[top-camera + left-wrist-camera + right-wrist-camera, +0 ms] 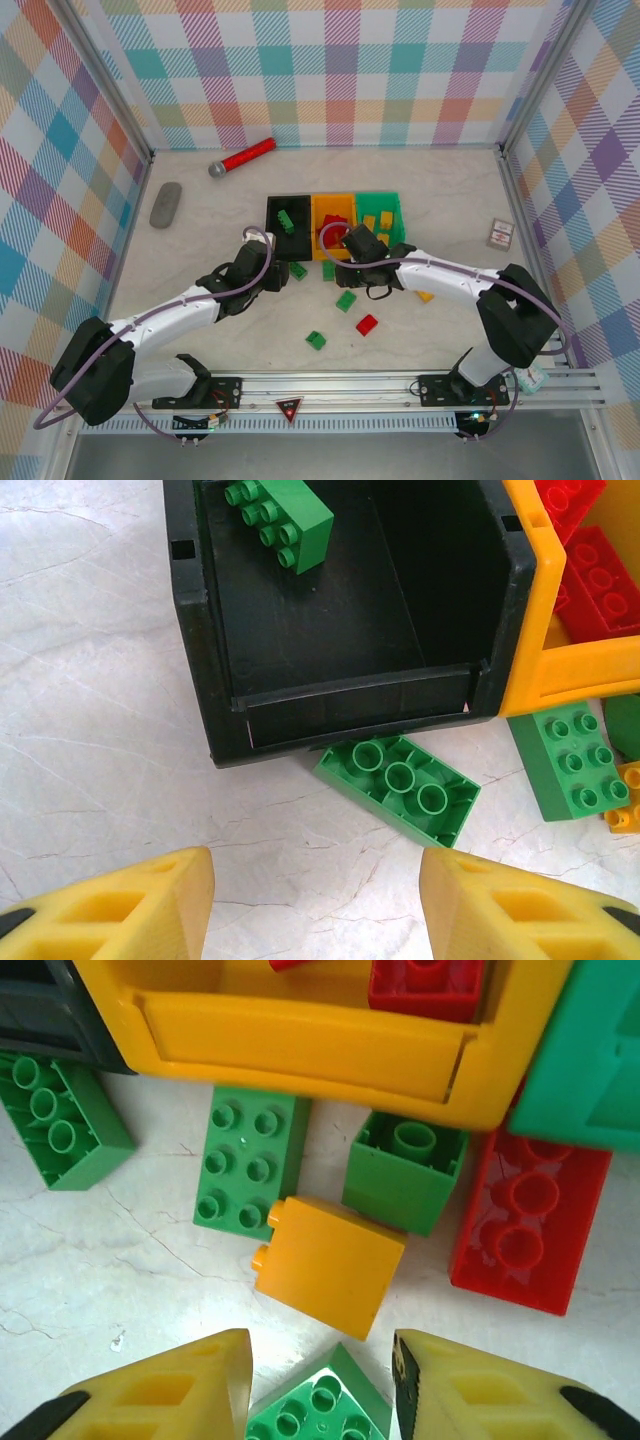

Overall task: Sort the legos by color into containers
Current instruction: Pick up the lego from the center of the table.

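Observation:
Three containers stand in a row: black (272,205), orange (333,203), green (398,205). The black one (200,640) holds a green lego (282,520); the orange one (530,670) holds red legos (600,580). My left gripper (315,880) (278,272) is open over bare table, just short of an upside-down green lego (400,788). My right gripper (322,1360) (345,243) is partly open in front of the orange container (300,1040). A green lego (320,1415) lies studs-up between its fingertips. A yellow lego (330,1260) lies just beyond.
More legos lie loose: green ones (346,300) (316,340), a red one (367,323), a yellow one (425,295). A red upside-down lego (525,1220) lies by the green container. A microphone (242,157), a grey remote (166,204) and a small card (501,233) lie near the walls.

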You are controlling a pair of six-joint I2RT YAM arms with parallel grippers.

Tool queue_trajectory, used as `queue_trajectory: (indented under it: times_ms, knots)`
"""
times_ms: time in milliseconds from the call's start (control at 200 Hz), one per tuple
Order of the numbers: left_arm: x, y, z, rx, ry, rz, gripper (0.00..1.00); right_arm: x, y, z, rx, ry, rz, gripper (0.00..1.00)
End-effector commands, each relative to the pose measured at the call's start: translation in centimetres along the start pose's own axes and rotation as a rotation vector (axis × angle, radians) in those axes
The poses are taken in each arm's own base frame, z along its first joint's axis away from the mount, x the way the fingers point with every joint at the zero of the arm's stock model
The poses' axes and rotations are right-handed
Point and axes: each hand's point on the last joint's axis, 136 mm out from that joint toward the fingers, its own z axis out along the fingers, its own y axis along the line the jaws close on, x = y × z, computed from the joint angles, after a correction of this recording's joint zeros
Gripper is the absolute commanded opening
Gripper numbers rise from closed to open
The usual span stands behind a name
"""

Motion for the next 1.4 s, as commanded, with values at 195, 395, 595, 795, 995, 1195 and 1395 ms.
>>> queue_trajectory:
  times_ms: [195,395,595,795,995,1195,1395]
  knots:
    - [-0.8,-0.2,0.1,0.015,-0.024,-0.023,0.57,-0.8,1.2,1.5,0.049,0.014,-0.001,0.55]
    - [-0.8,-0.2,0.2,0.014,-0.022,-0.022,0.57,-0.9,0.0,2.2,0.15,0.028,-0.004,0.57]
    - [-0.8,-0.4,0.2,0.025,-0.016,-0.022,0.57,-0.7,-0.4,2.2,0.189,0.027,-0.011,0.57]
    - [-0.7,-0.6,0.4,0.032,-0.009,-0.022,0.57,-0.1,-0.5,3.2,0.21,0.055,-0.031,0.57]
    - [-0.7,-0.6,0.4,0.028,-0.008,-0.019,0.57,-0.1,1.0,4.0,0.178,0.057,-0.041,0.57]
    - [-0.6,-0.5,0.4,0.024,-0.006,-0.018,0.57,0.0,0.9,4.4,0.19,0.063,-0.052,0.45]
    - [-0.6,-0.6,0.5,0.03,-0.004,-0.019,0.57,-0.3,1.0,3.2,0.178,0.031,-0.051,0.4]
